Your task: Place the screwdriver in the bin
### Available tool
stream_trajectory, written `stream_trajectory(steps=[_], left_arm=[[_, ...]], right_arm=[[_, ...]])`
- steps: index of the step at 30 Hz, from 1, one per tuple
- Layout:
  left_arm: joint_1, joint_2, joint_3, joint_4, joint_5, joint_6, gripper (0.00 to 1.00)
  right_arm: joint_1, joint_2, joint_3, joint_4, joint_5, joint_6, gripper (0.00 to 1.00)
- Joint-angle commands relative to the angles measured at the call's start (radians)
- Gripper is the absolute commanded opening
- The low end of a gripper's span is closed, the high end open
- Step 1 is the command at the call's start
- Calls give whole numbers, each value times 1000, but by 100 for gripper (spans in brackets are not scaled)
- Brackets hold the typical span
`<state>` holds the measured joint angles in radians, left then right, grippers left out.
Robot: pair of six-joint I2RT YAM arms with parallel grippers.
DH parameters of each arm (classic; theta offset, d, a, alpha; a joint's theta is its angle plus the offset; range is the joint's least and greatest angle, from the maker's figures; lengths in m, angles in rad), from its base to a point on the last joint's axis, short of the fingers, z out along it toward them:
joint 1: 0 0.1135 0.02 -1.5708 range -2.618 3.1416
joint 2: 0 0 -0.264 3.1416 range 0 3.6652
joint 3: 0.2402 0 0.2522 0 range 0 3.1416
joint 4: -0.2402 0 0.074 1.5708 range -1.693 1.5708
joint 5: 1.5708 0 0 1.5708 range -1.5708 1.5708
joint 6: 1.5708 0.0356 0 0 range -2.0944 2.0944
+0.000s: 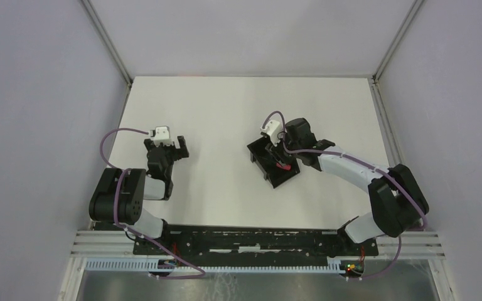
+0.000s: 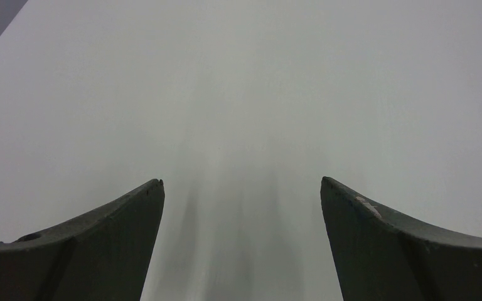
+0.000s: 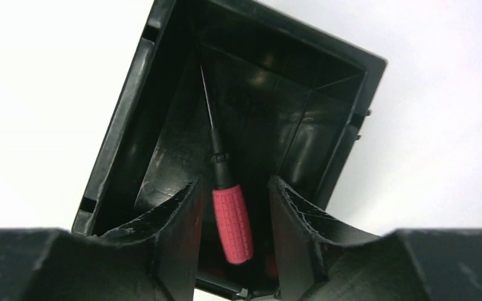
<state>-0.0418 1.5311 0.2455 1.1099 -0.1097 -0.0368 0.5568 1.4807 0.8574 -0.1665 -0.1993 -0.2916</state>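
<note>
The screwdriver (image 3: 232, 226), with a red ribbed handle and a thin dark shaft, lies inside the black bin (image 3: 120, 119), its tip pointing toward the far corner. My right gripper (image 3: 235, 182) hovers over the bin's near end, open. Its fingers (image 3: 179, 219) stand on either side of the handle, with a gap on each side. From above, the bin (image 1: 265, 169) sits mid-table with the screwdriver's red handle (image 1: 283, 167) inside it and the right gripper (image 1: 276, 150) over it. My left gripper (image 1: 176, 150) is far to the left, open and empty (image 2: 241, 182).
White tabletop (image 1: 226, 113) surrounds the bin, walled by grey panels on the left, right and back. The left wrist view holds only bare table (image 2: 238, 94). The arm bases and a black rail (image 1: 251, 241) line the near edge.
</note>
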Motion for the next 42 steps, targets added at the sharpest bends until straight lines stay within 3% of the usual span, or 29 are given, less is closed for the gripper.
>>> stream_trajectory(steps=[1,7,9,11,12,18,21,33,36,42], left_arm=[[-2,3,5,53,-2,16,100],[-3,4,5,53,-2,16,100],[-3,3,5,53,-2,17,100],[-4,4,5,53,-2,17,100],[-3,4,5,52,-3,16,100],[-3,4,5,53,-3,17,100],[-3,3,5,53,-3,17,100],[-4,4,5,52,-2,17,100],[-3,3,5,53,-2,16,100],[-4,3,5,53,-2,16,100]], right_arm=[[7,-28,90,-13,18,10,49],[8,-151,115,25,23,86,54],[8,-186,122,28,61,113,68],[7,-218,130,22,137,145,97],[5,-231,132,19,177,155,98],[-11,-353,15,113,497,210,98],[-52,-396,-61,145,575,259,98],[-260,-541,-483,422,596,362,98],[-269,-579,-590,532,531,326,98],[-270,-596,-681,600,552,327,98]])
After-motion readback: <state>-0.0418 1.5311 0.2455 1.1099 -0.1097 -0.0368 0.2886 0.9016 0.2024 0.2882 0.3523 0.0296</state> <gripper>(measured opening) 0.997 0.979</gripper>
